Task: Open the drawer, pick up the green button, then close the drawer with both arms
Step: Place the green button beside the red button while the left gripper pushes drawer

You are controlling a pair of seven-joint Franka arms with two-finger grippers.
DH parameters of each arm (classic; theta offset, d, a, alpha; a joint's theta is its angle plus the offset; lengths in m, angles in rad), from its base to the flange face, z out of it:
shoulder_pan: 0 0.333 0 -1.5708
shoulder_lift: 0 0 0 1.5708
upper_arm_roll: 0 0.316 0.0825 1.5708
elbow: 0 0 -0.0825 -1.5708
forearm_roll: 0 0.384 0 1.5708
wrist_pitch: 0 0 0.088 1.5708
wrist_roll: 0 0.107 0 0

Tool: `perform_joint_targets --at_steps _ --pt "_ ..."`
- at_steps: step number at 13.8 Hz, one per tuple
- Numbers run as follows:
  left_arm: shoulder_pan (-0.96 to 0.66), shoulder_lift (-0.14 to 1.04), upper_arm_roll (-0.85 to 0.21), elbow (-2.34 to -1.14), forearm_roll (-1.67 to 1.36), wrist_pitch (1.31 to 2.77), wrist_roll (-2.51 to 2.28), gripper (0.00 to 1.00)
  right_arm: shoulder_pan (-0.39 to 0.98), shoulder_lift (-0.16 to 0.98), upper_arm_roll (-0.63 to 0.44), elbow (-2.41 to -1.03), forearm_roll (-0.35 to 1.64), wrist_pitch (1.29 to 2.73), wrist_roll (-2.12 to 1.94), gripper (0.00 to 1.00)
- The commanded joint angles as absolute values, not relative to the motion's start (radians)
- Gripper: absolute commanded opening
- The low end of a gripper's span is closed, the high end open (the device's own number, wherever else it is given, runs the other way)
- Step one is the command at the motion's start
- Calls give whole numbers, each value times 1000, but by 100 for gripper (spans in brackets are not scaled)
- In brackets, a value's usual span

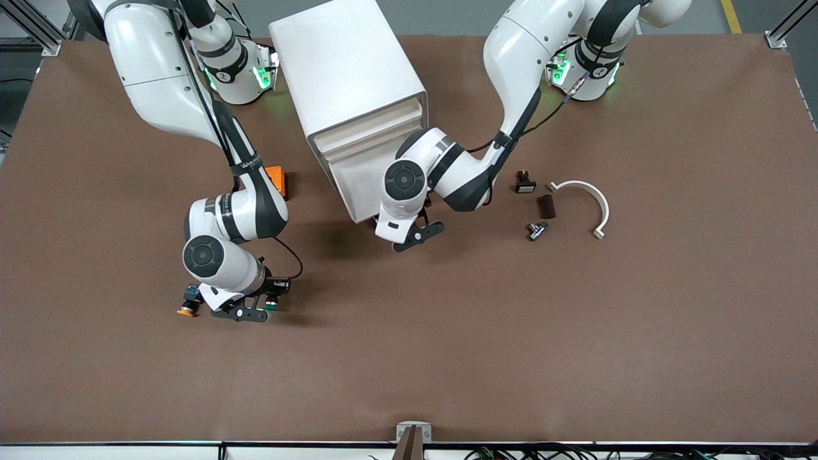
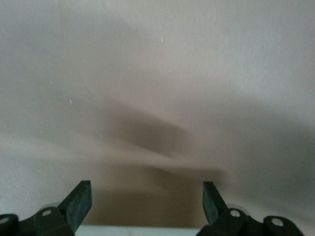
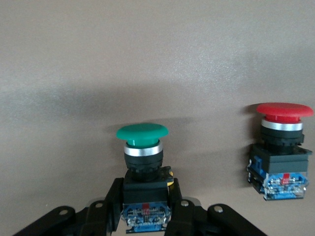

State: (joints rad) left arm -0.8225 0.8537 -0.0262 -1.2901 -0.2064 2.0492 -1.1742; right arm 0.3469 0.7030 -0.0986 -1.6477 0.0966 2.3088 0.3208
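The right gripper point(image 1: 252, 311) is low over the bench point(image 1: 575, 332) toward the right arm's end, clenched on the green button point(image 3: 142, 147); in the right wrist view the button sits between the fingers point(image 3: 110, 204), which clasp its black body, green cap pointing away from the wrist. A red button point(image 3: 282, 147) lies on the bench just beside it, apart from the gripper. In the front view an orange-capped button point(image 1: 187, 308) lies beside the same gripper. The left gripper point(image 1: 415, 235) is released, its jaws spread wide and holding nothing, close in front of the white cabinet point(image 1: 351, 83). One of its drawers is pulled out. A small orange box point(image 1: 278, 180) sits beside the cabinet.
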Motion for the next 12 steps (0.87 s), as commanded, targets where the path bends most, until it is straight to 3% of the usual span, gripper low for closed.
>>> perform_joint_targets --at_steps 1,6,7,8,9,12 --pt "-827 836 -61 -1324 -183 2062 -1190 99 331 721 -87 -1632 104 2319 307 4" --pt "-825 838 -135 -1348 -195 2060 -1192 99 330 735 -87 -1631 106 2356 311 4" --pt "-825 838 -150 -1351 -196 2060 -1190 99 330 738 -87 -1628 104 2367 311 9" --pt "-824 838 -164 -1351 -198 2060 -1190 99 328 739 -87 -1615 104 2367 314 39" --pt "-819 838 -178 -1353 -209 2060 -1190 99 330 739 -87 -1611 103 2367 316 99" --pt "-819 839 -199 -1359 -251 2060 -1189 99 330 733 -89 -1591 91 2358 301 100"
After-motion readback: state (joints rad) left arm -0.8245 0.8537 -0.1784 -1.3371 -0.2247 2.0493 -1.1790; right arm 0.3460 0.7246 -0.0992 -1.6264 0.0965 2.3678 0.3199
